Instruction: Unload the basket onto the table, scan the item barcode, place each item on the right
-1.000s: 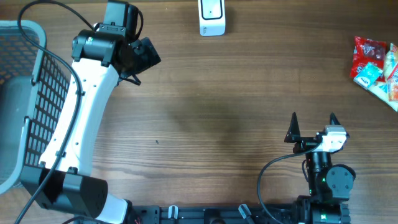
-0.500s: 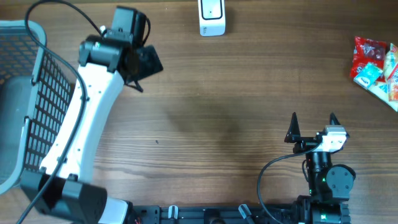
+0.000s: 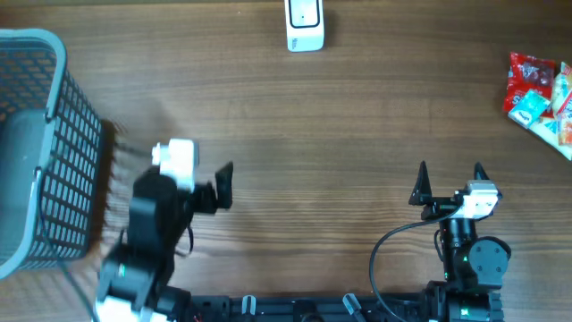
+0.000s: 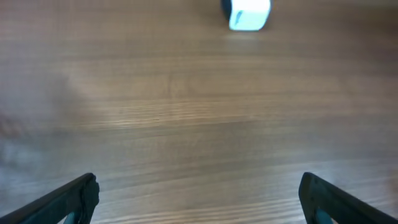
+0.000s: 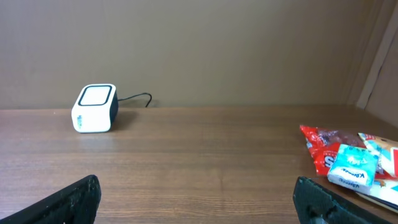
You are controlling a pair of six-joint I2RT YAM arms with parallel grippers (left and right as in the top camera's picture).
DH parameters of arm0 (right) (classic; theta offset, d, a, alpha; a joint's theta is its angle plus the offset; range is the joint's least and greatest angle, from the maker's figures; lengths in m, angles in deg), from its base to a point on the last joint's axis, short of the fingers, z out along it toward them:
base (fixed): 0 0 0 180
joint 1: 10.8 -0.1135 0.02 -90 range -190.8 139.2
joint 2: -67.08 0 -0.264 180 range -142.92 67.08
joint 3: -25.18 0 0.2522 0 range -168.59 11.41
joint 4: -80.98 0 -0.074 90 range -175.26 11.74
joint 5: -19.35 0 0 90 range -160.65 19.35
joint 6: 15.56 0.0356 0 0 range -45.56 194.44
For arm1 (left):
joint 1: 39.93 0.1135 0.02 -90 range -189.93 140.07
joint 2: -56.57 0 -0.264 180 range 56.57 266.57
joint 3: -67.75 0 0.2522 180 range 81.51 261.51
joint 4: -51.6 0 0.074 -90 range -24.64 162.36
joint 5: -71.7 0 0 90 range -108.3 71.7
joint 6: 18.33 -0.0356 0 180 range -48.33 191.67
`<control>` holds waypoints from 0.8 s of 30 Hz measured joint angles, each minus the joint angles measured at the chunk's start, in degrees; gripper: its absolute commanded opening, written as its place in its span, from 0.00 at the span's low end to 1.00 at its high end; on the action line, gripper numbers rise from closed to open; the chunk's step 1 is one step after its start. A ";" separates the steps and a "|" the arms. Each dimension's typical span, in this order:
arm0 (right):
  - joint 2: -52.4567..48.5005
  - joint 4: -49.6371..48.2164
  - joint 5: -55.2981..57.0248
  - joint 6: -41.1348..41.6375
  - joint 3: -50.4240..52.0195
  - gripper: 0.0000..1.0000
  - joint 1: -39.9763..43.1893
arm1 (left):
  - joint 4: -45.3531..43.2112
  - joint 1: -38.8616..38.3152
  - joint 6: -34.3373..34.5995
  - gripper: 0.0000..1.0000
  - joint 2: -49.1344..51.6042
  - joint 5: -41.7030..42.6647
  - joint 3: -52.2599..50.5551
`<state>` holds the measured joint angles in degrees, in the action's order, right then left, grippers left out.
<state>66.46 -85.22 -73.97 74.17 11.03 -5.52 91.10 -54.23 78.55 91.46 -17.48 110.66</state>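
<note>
Where the left wrist camera looks along the wooden worktop [image 4: 186, 112], the left end effector [image 4: 199, 200] stands released, its two dark fingers [image 4: 69, 199] wide apart at the lower corners with only bare wood between them. The white barcode scanner [image 4: 249, 14] sits well ahead at the top edge, slightly blurred.

From the right wrist camera, the right end effector [image 5: 196, 200] is likewise released and grasps nothing. The scanner stands to the far left against the wall, its cable trailing off to the right. The snack packets [image 5: 351, 158], a red one with a blue-and-white one lying on it, rest on the worktop at the far right.

Seen from overhead, the scanner is at the top edge near the middle and the packets are at the right edge, well apart from both arms. A grey mesh basket [image 3: 76, 152] stands at the left edge. Beside it the left arm appears blurred, low at the near left, while the right arm sits low at the near right.
</note>
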 measured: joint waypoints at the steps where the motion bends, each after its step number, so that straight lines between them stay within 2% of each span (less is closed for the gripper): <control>1: -0.02 -0.04 0.00 0.00 0.00 1.00 0.00 | -1.51 0.22 -0.72 1.00 -4.96 0.31 -2.86; 4: -0.09 0.02 0.00 0.00 0.00 1.00 0.00 | -1.75 3.96 -2.05 1.00 -21.90 0.83 -10.54; 8: -0.04 0.02 0.00 0.02 0.00 1.00 0.00 | -1.75 7.37 -2.36 1.00 -29.79 1.03 -15.13; 13: -0.04 0.02 0.00 0.00 0.00 1.00 0.00 | -2.40 11.93 -2.45 1.00 -33.70 1.97 -18.36; 24: -0.04 0.02 0.00 0.00 0.00 1.00 0.00 | -20.17 18.51 -2.80 1.00 -34.10 3.67 -27.08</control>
<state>66.42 -85.20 -73.97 74.17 11.03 -5.52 70.92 -35.72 75.75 57.37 -13.80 83.58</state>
